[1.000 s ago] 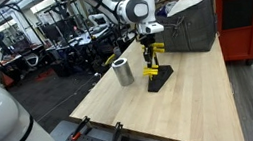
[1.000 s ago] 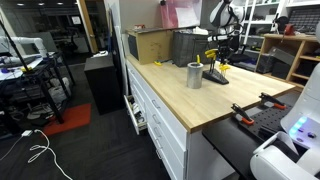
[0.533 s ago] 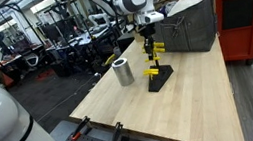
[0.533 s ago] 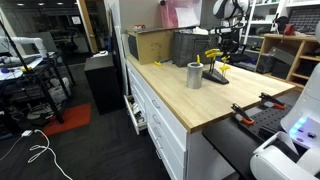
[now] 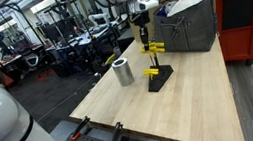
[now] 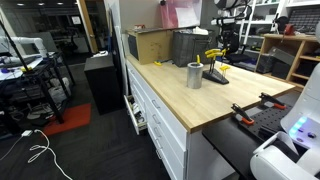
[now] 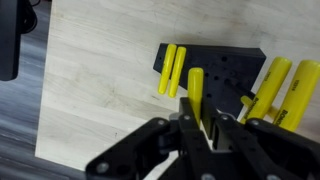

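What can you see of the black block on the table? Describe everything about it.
The black block is a flat, matt tapering slab, its top dotted with small holes. It lies flat on the pale wooden table, apart from the metal cup. Yellow pegs stand on it; how they attach is unclear.

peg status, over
Gripper shut on yellow peg. Peg over black base, other pegs beside it. Cup stands apart.

The wooden table point(image 5: 197, 100) carries a black peg stand point(image 5: 159, 79), metal cup point(image 5: 123, 72) and grey crate point(image 5: 191, 28).
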You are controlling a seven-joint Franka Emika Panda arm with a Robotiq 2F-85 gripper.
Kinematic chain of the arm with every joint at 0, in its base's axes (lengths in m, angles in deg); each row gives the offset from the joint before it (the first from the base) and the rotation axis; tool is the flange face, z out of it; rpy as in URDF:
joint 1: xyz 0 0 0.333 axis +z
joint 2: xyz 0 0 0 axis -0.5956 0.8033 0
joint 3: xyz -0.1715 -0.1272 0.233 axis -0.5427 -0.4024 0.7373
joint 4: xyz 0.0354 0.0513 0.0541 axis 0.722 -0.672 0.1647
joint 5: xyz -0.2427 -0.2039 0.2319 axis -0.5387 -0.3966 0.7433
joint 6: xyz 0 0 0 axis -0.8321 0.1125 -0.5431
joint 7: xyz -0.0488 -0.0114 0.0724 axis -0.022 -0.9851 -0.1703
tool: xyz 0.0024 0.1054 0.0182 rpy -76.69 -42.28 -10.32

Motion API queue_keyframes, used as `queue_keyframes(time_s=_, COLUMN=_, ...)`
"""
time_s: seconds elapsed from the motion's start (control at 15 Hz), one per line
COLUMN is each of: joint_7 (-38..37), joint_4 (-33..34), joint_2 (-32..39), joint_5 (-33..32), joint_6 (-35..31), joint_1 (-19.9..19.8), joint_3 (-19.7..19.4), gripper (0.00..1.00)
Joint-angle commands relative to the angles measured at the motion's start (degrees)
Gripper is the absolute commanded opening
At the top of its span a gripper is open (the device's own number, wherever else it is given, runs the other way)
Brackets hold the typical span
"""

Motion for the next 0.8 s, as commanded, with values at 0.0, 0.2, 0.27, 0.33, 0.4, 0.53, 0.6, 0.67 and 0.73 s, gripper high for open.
queue_keyframes(time_s=0.0, joint_7=3.0, joint_4=-2.2, joint_2=-4.7, joint_5=-0.2, joint_6=1.8, joint_1=0.5, joint_3=1.5, gripper=0.04)
queue_keyframes(time_s=0.2, joint_7=4.1, joint_4=-2.7, joint_2=-6.7, joint_5=-0.4, joint_6=1.8, joint_1=1.3, joint_3=2.9, gripper=0.04)
queue_keyframes(time_s=0.27, joint_7=4.2, joint_4=-2.5, joint_2=-7.0, joint_5=-0.4, joint_6=1.9, joint_1=1.6, joint_3=3.4, gripper=0.04)
queue_keyframes(time_s=0.33, joint_7=4.3, joint_4=-2.2, joint_2=-7.1, joint_5=-0.4, joint_6=1.9, joint_1=1.9, joint_3=3.9, gripper=0.04)
queue_keyframes(time_s=0.4, joint_7=4.2, joint_4=-1.8, joint_2=-7.0, joint_5=-0.4, joint_6=1.9, joint_1=2.3, joint_3=4.4, gripper=0.04)
queue_keyframes(time_s=0.53, joint_7=4.2, joint_4=-1.0, joint_2=-6.5, joint_5=-0.3, joint_6=2.3, joint_1=3.0, joint_3=5.3, gripper=0.04)
queue_keyframes(time_s=0.6, joint_7=4.4, joint_4=-0.7, joint_2=-6.1, joint_5=-0.2, joint_6=2.5, joint_1=3.3, joint_3=5.8, gripper=0.04)
queue_keyframes(time_s=0.67, joint_7=4.6, joint_4=-0.4, joint_2=-5.9, joint_5=-0.1, joint_6=2.9, joint_1=3.6, joint_3=6.2, gripper=0.04)
queue_keyframes(time_s=0.73, joint_7=5.0, joint_4=-0.3, joint_2=-5.8, joint_5=0.0, joint_6=3.3, joint_1=3.9, joint_3=6.7, gripper=0.04)
